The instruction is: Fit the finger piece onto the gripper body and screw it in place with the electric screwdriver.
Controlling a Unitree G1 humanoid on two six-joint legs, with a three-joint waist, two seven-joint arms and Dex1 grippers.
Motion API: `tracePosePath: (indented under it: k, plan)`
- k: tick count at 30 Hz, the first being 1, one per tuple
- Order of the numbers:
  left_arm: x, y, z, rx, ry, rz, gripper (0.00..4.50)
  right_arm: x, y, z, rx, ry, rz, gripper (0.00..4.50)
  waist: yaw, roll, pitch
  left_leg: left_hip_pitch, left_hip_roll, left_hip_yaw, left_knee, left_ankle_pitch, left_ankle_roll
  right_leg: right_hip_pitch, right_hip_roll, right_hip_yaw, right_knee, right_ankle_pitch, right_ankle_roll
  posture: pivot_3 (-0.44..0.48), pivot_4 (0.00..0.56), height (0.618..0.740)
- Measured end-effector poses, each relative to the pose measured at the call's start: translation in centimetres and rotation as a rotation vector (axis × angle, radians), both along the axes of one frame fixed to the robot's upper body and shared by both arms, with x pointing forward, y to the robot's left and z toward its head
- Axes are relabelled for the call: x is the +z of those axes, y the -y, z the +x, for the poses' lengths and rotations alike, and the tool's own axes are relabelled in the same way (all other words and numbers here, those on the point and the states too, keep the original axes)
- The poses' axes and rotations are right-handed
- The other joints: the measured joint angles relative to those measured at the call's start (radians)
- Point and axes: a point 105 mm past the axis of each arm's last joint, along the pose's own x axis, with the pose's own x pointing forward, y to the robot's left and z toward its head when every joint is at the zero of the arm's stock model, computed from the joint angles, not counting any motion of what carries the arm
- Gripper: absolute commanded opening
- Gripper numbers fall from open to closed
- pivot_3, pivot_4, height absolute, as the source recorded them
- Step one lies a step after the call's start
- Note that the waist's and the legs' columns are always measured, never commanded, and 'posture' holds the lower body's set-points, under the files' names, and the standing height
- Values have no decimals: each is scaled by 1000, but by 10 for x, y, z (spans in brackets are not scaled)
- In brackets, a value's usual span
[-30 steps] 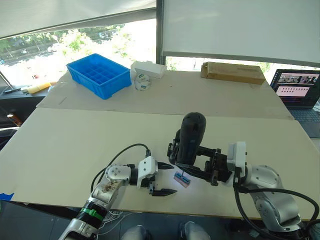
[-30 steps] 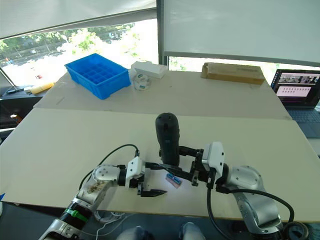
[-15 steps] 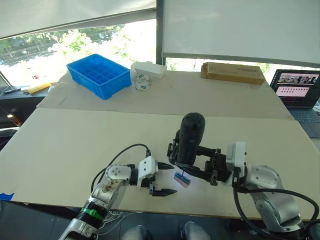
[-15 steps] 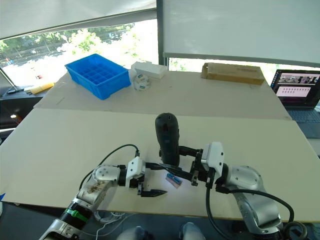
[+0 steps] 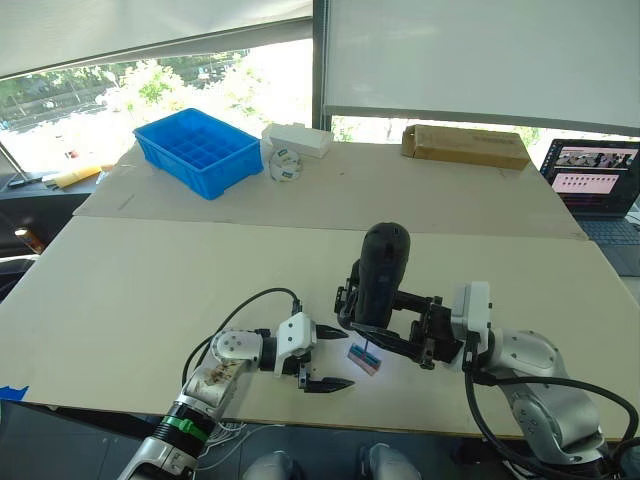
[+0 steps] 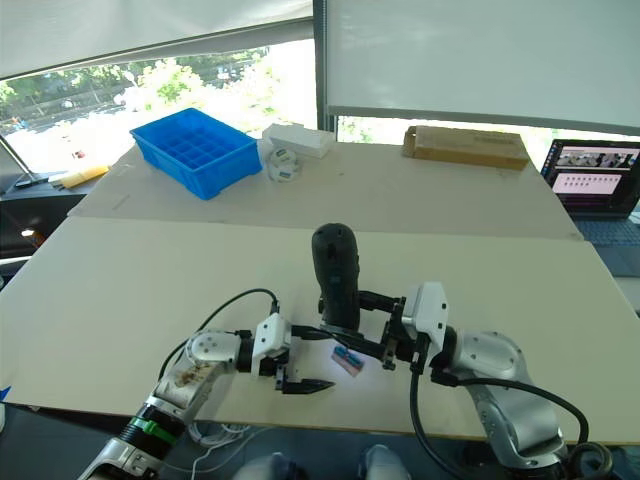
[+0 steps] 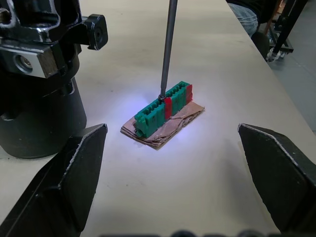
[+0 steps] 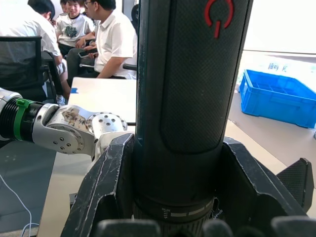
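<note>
Bright window daylight, overexposed outdoors; bluish glow around the green block (image 7: 163, 106); blurred near fingers (image 7: 64, 185).

A broad, pale beige worktop (image 5: 150, 290) fills the foreground, with a second beige worktop (image 5: 400, 195) butted against its far edge. Behind that far worktop, wide windows (image 5: 150, 85) show sunlit green trees, and white roller blinds (image 5: 480, 55) are drawn partway down; a dark window post (image 5: 318, 65) divides them. On the far worktop stand a blue plastic compartment crate (image 5: 198, 150), a white box (image 5: 297, 139) just beside it, and a long brown cardboard box (image 5: 466, 146). An open laptop (image 5: 595, 180) sits to the right of the cardboard box. People (image 8: 98, 34) sit in the room.
</note>
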Motion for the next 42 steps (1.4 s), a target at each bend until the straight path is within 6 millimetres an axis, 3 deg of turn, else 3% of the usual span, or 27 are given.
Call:
tracePosePath:
  k: [31,42]
  plan:
    - [1,0,0,9,-3,-1,4482,7,4,0,17,-11,25,1903,0,0,0,-1,0,0,0,0,0,-1,-1,0,0,0,0,0,150,740]
    - [5,-10,0,29,-23,-37,4482,25,9,-4,30,6,48,1903,-5,0,0,-1,1,0,0,0,0,-2,-1,0,0,0,-1,0,150,740]
